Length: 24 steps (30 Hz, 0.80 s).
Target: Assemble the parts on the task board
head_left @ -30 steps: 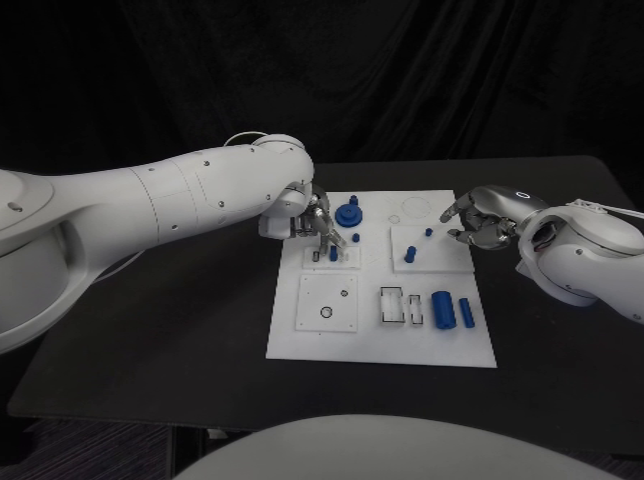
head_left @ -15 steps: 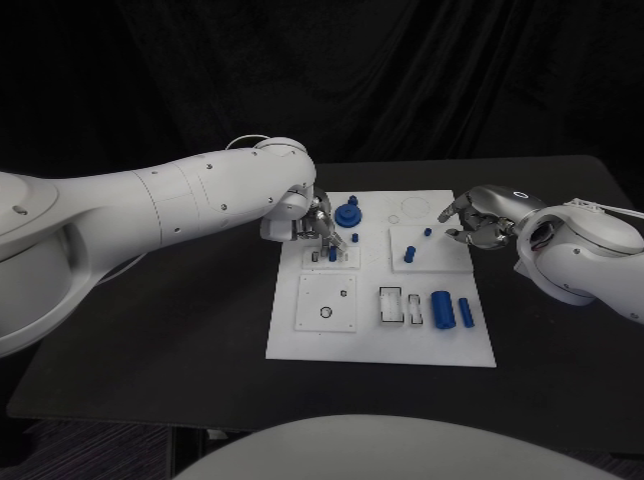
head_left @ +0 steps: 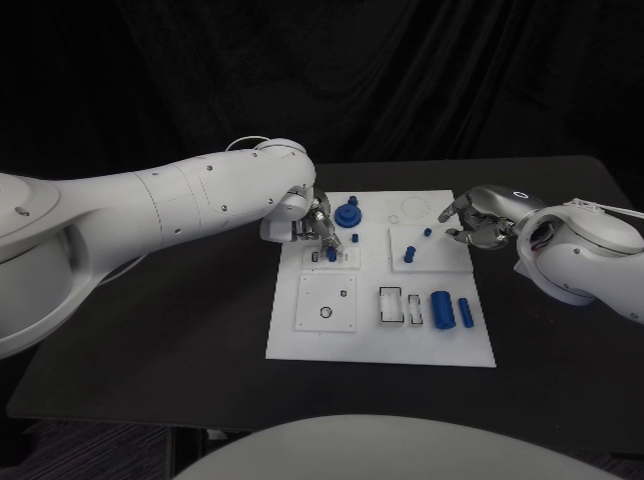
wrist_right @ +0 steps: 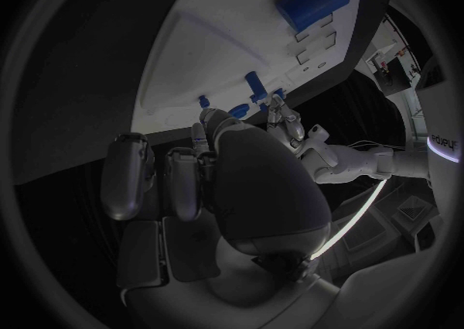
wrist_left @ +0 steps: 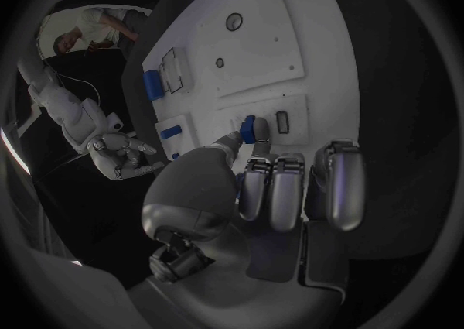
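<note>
Little has moved since the earlier frames: both arms keep their places. Left hand sits at the far left corner of the white rectangular task board, its thumb and a finger pinching a small blue peg over the board's raised block. Right hand hovers by the board's far right edge, fingers curled in with nothing in them. Nearer the robot, a fat blue cylinder and a slim blue rod lie side by side on the board's right half.
</note>
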Motion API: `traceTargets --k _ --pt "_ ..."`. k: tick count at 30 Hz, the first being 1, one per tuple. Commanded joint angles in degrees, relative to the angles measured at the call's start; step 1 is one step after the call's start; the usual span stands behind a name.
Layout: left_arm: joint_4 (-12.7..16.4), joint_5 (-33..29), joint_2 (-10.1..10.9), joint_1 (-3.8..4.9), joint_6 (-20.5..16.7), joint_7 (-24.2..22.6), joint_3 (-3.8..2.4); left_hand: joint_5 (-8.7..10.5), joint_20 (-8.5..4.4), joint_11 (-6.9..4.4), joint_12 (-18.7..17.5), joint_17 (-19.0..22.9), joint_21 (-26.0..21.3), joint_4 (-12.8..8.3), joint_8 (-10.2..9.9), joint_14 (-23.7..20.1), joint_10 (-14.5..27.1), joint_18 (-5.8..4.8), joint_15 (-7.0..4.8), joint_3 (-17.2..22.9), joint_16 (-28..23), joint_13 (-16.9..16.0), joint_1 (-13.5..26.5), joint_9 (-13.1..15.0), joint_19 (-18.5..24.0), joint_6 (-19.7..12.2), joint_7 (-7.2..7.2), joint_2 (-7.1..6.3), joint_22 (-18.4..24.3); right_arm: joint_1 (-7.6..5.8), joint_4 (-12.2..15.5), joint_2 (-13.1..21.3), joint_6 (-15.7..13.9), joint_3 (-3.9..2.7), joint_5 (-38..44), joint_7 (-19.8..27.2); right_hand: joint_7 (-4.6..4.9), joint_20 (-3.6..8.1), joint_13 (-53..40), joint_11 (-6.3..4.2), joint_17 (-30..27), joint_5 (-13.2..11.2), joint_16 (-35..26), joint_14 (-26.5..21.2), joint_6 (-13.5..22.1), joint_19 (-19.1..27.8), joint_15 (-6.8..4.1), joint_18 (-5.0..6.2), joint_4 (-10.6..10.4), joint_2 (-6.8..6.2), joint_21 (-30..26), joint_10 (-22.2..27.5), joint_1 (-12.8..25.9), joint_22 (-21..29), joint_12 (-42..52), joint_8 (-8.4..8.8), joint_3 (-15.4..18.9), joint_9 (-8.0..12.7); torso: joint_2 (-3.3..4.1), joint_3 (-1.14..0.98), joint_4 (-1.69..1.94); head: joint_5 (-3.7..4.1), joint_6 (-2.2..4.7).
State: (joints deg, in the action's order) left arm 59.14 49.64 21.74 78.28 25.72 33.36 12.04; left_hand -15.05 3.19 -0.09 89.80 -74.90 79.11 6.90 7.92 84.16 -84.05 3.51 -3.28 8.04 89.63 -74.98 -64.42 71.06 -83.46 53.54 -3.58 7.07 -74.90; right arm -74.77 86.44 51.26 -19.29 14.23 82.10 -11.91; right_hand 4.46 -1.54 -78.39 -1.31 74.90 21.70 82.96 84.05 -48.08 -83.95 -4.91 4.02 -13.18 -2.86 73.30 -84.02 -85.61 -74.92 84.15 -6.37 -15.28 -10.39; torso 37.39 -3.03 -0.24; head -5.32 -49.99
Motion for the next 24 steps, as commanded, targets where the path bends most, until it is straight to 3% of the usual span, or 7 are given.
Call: traceTargets --k 1,4,9,14,24 --pt "0.1 -0.2 0.0 -0.28 0.1 -0.2 0.03 -1.53 -0.51 -0.58 0.2 -15.1 -0.6 -1.5 -0.5 5.8 -5.9 -0.28 -0.46 2.1 0.4 -15.0 -0.8 0.1 0.2 -0.4 0.21 -0.27 -7.6 0.12 0.0 0.0 0.4 -0.04 0.2 -0.9 0.21 -0.39 -5.3 0.46 8.9 0.2 -0.3 4.2 -0.3 -0.1 0.51 -0.45 0.1 -0.09 -0.5 0.0 0.4 -10.4 -0.2 0.31 -0.4 0.1 0.01 -0.02 0.02 -0.05 -0.01" --pt "0.2 -0.2 0.0 -0.31 -0.1 -0.6 0.03 -3.07 -0.58 -0.62 0.2 -15.1 -0.7 -2.7 -0.7 5.8 -5.9 -0.27 -0.51 4.3 0.4 -15.0 -0.7 0.2 0.2 -0.3 0.26 -0.81 -7.7 0.12 0.0 -0.1 0.4 -0.04 0.2 -0.9 0.21 -0.39 -5.3 0.46 8.9 0.2 -0.3 4.2 -0.3 -0.1 0.51 -0.45 0.1 -0.09 -0.5 0.0 0.4 -10.4 -0.2 0.31 -0.4 0.1 0.00 0.00 -0.03 -0.13 -0.01" --pt "0.5 -0.2 0.2 -0.36 -0.8 -1.8 0.03 -3.66 -0.64 -0.70 0.2 -15.1 -0.7 -4.3 -0.8 5.8 -5.9 -0.30 -0.58 8.0 0.4 -15.0 0.3 0.5 0.1 0.1 0.32 -1.89 -7.8 0.12 -0.1 -0.1 0.4 -0.04 0.2 -0.9 0.22 -0.39 -5.2 0.47 8.9 0.2 -0.4 4.2 -0.3 -0.1 0.52 -0.43 0.1 -0.09 -0.6 0.1 0.5 -10.3 -0.4 0.32 -0.4 0.1 -0.05 -0.04 0.02 -0.05 -0.01" --pt "1.3 -0.2 0.9 -0.38 -3.0 -2.7 0.03 -5.57 -0.83 -0.91 0.2 -15.1 -0.9 -7.5 -0.4 5.8 -5.9 -0.28 -0.74 14.5 0.4 -15.0 2.0 1.6 0.1 0.7 0.50 -3.66 -8.0 0.12 0.0 -0.1 0.5 -0.04 0.2 -1.0 0.23 -0.39 -5.1 0.48 8.8 0.2 -0.5 4.1 -0.3 0.0 0.52 -0.41 0.2 -0.09 -0.7 0.3 0.5 -10.3 -0.5 0.32 -0.4 0.1 -0.05 -0.03 0.03 0.09 -0.01" --pt "5.0 -0.2 4.0 -0.38 -13.1 -4.9 0.03 -8.27 -1.13 -1.26 0.2 -15.1 -0.9 -12.4 1.9 5.8 -5.9 -0.36 -1.10 24.2 0.4 -15.0 5.8 5.2 -0.2 1.4 0.77 -5.92 -8.5 0.12 -0.1 0.3 0.6 -0.04 0.1 -1.2 0.25 -0.39 -4.9 0.49 8.7 0.2 -0.6 4.1 -0.3 0.1 0.53 -0.35 0.2 -0.10 -1.0 0.4 0.5 -10.2 -0.7 0.33 -0.4 0.1 -0.06 -0.04 -0.01 0.18 -0.01"
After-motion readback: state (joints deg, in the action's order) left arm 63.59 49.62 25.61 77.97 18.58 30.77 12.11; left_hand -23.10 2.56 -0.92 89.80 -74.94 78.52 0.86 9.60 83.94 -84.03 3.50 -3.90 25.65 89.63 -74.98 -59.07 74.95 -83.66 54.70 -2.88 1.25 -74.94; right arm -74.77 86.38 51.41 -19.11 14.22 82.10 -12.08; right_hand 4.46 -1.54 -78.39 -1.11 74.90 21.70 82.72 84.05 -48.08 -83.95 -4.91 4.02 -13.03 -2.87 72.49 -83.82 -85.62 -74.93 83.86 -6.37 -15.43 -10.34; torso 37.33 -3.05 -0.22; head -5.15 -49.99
